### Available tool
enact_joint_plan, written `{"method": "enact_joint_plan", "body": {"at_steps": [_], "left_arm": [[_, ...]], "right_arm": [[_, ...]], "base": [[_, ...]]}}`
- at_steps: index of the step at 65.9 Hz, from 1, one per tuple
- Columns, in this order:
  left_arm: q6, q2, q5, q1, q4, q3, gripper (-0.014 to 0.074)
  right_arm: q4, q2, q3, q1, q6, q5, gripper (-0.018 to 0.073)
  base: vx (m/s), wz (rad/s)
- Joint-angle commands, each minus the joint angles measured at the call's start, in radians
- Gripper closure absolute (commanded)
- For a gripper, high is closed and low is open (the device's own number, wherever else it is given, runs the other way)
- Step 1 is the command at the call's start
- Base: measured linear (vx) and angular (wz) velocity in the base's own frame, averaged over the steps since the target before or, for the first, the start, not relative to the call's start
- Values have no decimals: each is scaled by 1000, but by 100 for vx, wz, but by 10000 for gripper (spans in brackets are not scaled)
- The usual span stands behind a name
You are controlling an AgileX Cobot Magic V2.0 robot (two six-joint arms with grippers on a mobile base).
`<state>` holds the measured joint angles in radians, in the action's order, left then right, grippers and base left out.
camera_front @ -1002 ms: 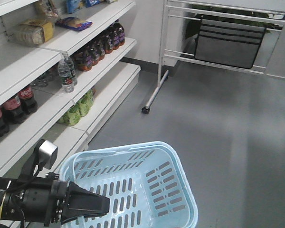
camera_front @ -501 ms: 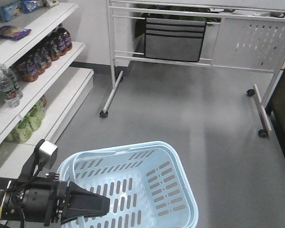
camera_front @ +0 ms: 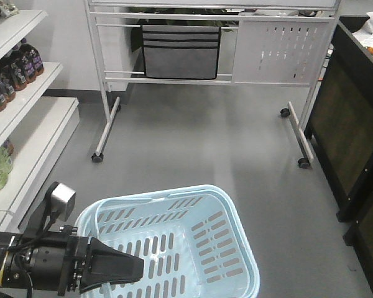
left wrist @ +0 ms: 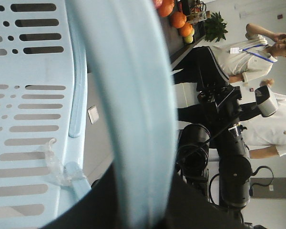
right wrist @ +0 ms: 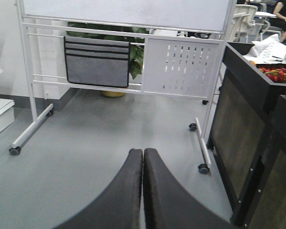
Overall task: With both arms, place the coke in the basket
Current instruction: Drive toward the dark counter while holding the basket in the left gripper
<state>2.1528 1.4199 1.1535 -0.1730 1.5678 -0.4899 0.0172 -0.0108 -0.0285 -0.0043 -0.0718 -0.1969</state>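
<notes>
Left gripper point(camera_front: 121, 268): jaws clamped on the handle of the basket point(camera_front: 248, 261); no coke inside. Right gripper point(right wrist: 143, 186): jaws pressed together, holding nothing; the coke appears in no view. Risk: the handle hold may let the basket tilt or slip once loaded.

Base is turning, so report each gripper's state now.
Left gripper: closed on the light blue basket.
Right gripper: closed, holding nothing.
</notes>
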Motion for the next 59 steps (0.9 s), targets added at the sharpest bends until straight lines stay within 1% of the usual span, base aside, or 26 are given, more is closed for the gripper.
{"method": "enact_joint_plan", "body": {"at_steps": [1, 59], "left_arm": [[-10, -33, 220, -6, -74, -18, 603], [-10, -33, 220, -6, -74, -18, 603]], "right_arm": [[1, -12, -7, -4, -10, 75, 561], [1, -12, -7, -4, -10, 72, 561]], "base": [[4, -20], [2, -9]]}}
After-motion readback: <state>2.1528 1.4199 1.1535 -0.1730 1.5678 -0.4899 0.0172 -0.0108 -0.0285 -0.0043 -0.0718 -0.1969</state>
